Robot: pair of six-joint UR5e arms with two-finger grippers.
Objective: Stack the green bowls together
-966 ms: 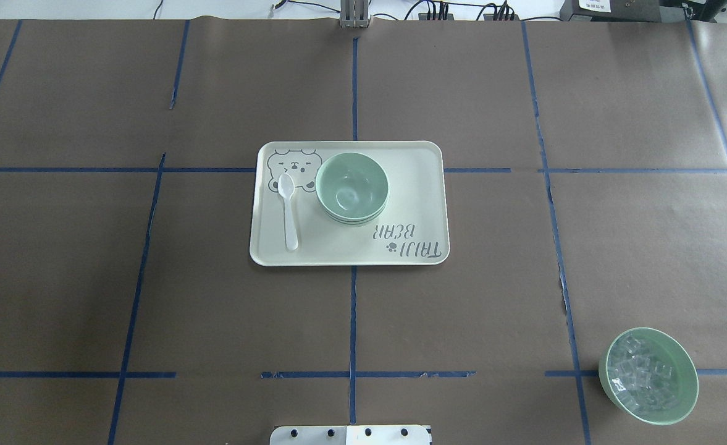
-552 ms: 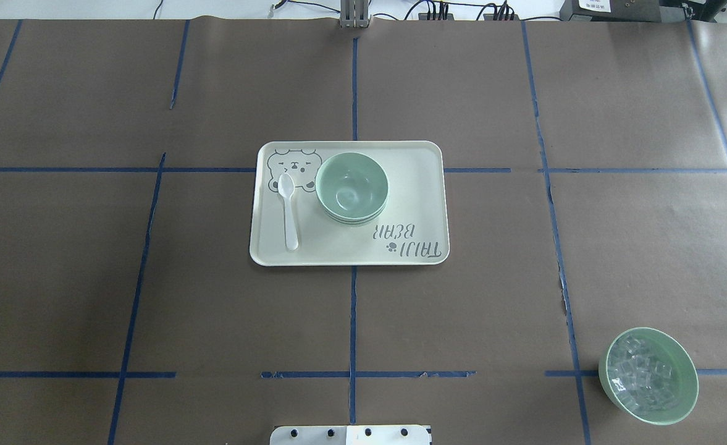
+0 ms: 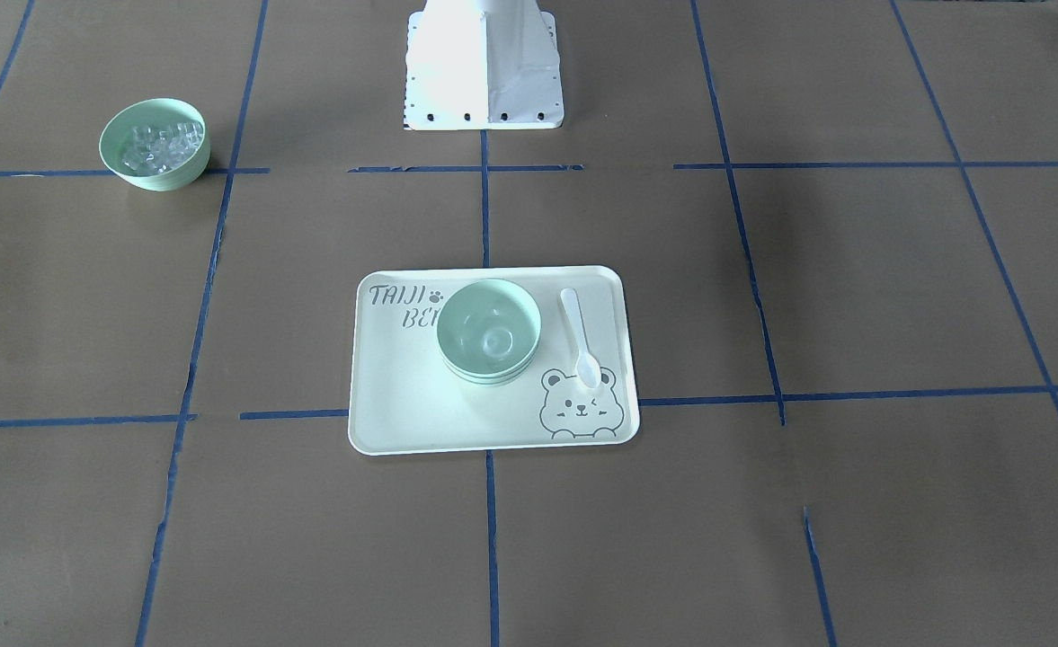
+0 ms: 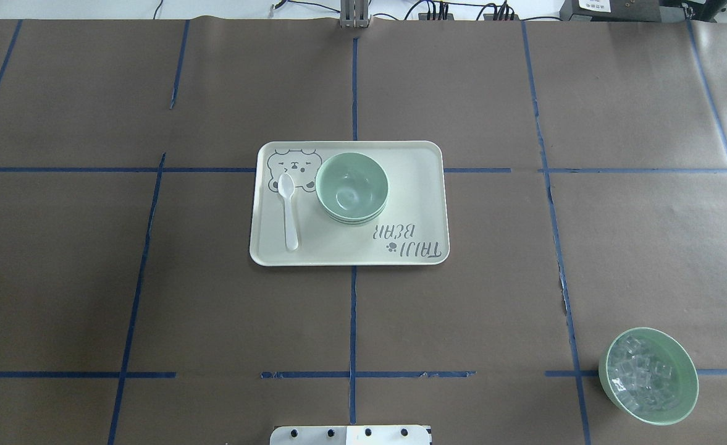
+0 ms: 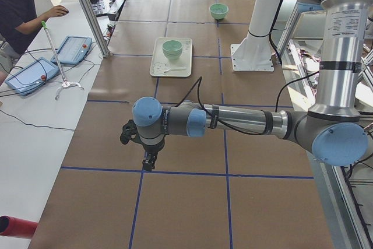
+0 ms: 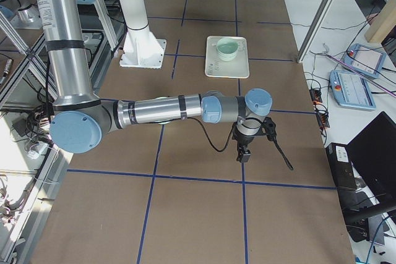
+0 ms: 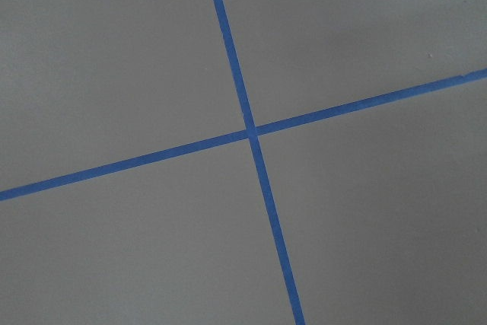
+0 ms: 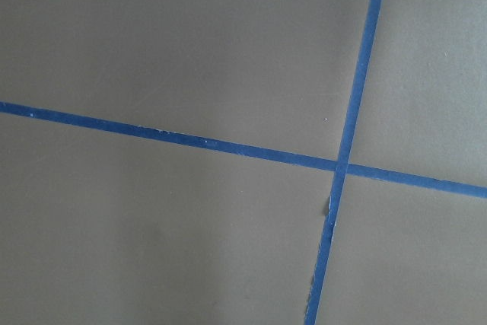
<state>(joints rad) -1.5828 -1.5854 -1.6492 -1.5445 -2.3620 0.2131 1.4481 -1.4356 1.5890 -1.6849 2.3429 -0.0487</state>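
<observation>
The green bowls (image 4: 351, 187) sit nested in one stack on the bear-print tray (image 4: 412, 185); rims of the lower bowls show under the top one. The stack also shows in the front view (image 3: 489, 331) and both side views (image 5: 172, 48) (image 6: 226, 47). My left gripper (image 5: 148, 161) hangs over bare table far from the tray, seen only in the left side view. My right gripper (image 6: 242, 156) hangs over bare table at the other end, seen only in the right side view. I cannot tell whether either is open or shut. Both wrist views show only brown paper and blue tape.
A white spoon (image 4: 288, 210) lies on the tray beside the stack. A green bowl of clear ice-like cubes (image 4: 648, 375) stands near the front right. The robot's white base (image 3: 484, 72) stands at the table's near edge. An operator (image 5: 23, 10) sits at the left side table.
</observation>
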